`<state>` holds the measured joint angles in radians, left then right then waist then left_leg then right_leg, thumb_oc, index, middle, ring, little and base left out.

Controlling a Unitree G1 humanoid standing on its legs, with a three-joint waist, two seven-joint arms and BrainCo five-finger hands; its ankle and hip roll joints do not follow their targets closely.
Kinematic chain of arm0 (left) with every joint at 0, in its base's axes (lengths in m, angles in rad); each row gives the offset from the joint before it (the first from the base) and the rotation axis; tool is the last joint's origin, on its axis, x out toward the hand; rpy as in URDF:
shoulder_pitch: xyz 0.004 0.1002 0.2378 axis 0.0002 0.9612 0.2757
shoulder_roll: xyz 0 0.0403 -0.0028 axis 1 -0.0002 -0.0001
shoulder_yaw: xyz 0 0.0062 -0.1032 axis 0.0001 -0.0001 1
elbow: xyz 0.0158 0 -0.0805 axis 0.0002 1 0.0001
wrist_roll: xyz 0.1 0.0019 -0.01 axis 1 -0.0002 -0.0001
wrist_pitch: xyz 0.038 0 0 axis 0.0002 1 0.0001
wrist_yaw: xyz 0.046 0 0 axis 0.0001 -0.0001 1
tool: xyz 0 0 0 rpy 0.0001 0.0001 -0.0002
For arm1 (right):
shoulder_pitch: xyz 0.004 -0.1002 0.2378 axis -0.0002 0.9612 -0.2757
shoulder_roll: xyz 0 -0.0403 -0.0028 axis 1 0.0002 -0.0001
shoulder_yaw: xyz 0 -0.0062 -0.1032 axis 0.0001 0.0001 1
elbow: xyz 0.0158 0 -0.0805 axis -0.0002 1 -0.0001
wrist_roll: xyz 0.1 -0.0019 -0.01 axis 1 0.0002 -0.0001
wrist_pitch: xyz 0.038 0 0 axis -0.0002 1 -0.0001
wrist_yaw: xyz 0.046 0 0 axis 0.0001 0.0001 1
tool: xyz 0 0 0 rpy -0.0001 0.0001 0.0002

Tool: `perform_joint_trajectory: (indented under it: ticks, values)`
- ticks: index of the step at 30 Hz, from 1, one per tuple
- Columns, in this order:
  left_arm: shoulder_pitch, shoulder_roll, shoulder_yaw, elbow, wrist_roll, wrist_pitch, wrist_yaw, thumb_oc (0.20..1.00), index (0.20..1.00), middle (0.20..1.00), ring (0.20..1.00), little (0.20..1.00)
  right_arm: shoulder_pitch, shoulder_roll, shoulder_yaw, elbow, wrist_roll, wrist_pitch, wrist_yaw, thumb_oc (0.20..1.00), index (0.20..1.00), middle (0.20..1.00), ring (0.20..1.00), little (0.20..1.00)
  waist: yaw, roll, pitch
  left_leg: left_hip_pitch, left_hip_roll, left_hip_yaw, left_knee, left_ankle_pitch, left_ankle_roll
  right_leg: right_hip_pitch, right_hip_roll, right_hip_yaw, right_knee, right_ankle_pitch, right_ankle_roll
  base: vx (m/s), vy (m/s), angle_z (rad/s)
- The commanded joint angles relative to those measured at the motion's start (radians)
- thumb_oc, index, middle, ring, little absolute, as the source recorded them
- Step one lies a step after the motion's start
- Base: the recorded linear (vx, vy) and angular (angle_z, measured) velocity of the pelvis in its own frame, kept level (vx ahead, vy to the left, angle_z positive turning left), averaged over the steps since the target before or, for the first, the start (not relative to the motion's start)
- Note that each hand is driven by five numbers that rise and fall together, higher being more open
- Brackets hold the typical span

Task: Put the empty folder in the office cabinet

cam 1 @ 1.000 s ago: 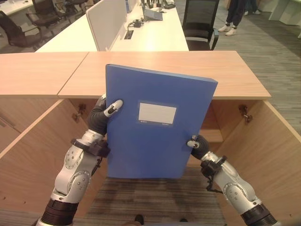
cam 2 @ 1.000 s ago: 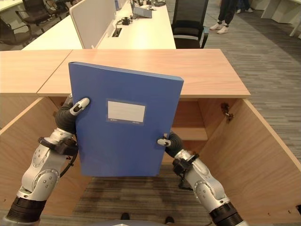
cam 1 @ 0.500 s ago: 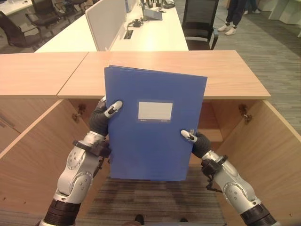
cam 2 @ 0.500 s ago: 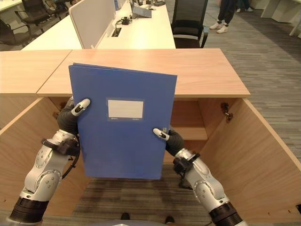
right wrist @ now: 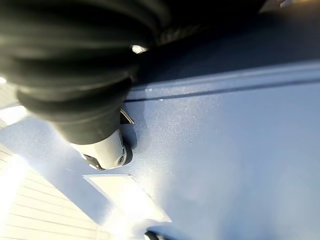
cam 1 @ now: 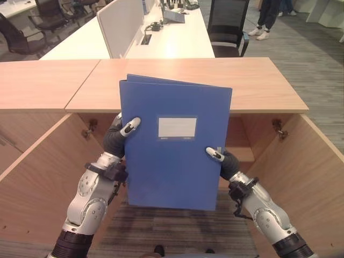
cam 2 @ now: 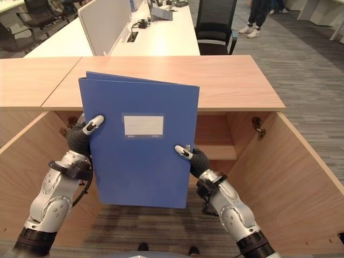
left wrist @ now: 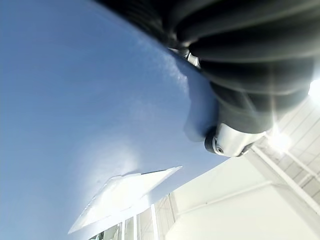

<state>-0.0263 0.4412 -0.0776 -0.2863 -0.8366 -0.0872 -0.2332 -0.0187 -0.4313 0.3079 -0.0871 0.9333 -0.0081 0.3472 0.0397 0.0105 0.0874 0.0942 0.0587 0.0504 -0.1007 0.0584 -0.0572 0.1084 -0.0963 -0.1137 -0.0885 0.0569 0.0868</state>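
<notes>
Blue folder: upright before open cabinet | left hand pinches 9 o'clock edge, right hand pinches 4 o'clock edge | risk: top corner may strike cabinet top on insertion; thin pinch could slip.

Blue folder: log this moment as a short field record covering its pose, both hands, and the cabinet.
object: blue folder, white label facing the camera
pose: upright, held in the air before the cabinet opening
left hand: thumb pinching the folder's left edge
right hand: thumb pinching its right edge, lower down
office cabinet: doors open, wooden top bare
task state: folder not yet inside
</notes>
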Motion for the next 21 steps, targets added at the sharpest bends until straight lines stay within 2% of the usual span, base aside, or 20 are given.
perform_joint_trajectory:
  ticks: [1,2,6,11,16,21]
  values:
    - [-0.021,0.009,-0.044,-0.054,0.022,-0.023,-0.087,0.495,0.495,0.495,0.495,0.495,-0.060,0.021,-0.003,-0.086,-0.074,-0.015,0.053,0.200,0.200,0.200,0.200,0.200,0.001,-0.025,-0.012,0.049,0.019,0.007,0.013,-0.113,-0.010,0.031,-0.044,0.033,0.051,-0.114,0.060,0.00,0.000,0.00]
    - [-0.001,0.017,-0.019,-0.048,0.059,-0.026,-0.092,1.000,1.000,1.000,1.000,1.000,-0.041,0.006,-0.041,-0.055,-0.123,-0.009,0.048,0.200,0.200,0.200,0.200,0.200,0.002,-0.025,-0.013,0.049,0.018,0.006,0.013,-0.114,-0.010,0.031,-0.044,0.031,0.050,-0.115,0.060,0.00,0.000,0.00]
    - [0.093,0.022,0.074,0.017,0.130,-0.024,-0.094,1.000,1.000,1.000,1.000,1.000,0.042,0.009,-0.172,0.040,-0.238,-0.034,-0.002,0.200,0.200,0.200,0.200,0.200,0.003,-0.023,-0.011,0.047,0.018,-0.001,0.013,-0.115,-0.010,0.030,-0.042,0.027,0.048,-0.116,0.059,0.04,-0.030,0.02]
    - [0.266,0.049,0.175,0.245,0.182,-0.002,-0.192,1.000,1.000,1.000,1.000,1.000,0.147,0.002,-0.297,0.157,-0.377,-0.052,-0.016,0.200,0.200,0.200,0.200,0.200,0.006,-0.012,-0.003,0.039,0.022,-0.005,0.013,-0.110,-0.014,0.025,-0.038,0.025,0.048,-0.117,0.059,0.01,-0.030,0.01]
    - [0.301,0.085,0.103,0.477,0.312,0.001,-0.255,1.000,1.000,1.000,1.000,1.000,0.175,0.013,-0.281,0.234,-0.379,-0.062,0.013,0.200,0.200,0.200,0.200,0.200,0.006,-0.002,0.000,0.034,0.026,-0.014,0.013,-0.100,-0.018,0.020,-0.034,0.021,0.055,-0.121,0.058,-0.01,-0.045,0.03]
    - [0.296,0.081,0.006,0.703,0.483,-0.013,-0.251,1.000,1.000,1.000,1.000,1.000,0.183,0.020,-0.259,0.352,-0.377,-0.059,0.001,0.200,0.200,0.200,0.200,0.200,0.001,0.010,0.006,0.025,0.036,-0.020,0.013,-0.089,-0.027,0.006,-0.024,0.021,0.075,-0.131,0.054,-0.02,-0.078,0.04]
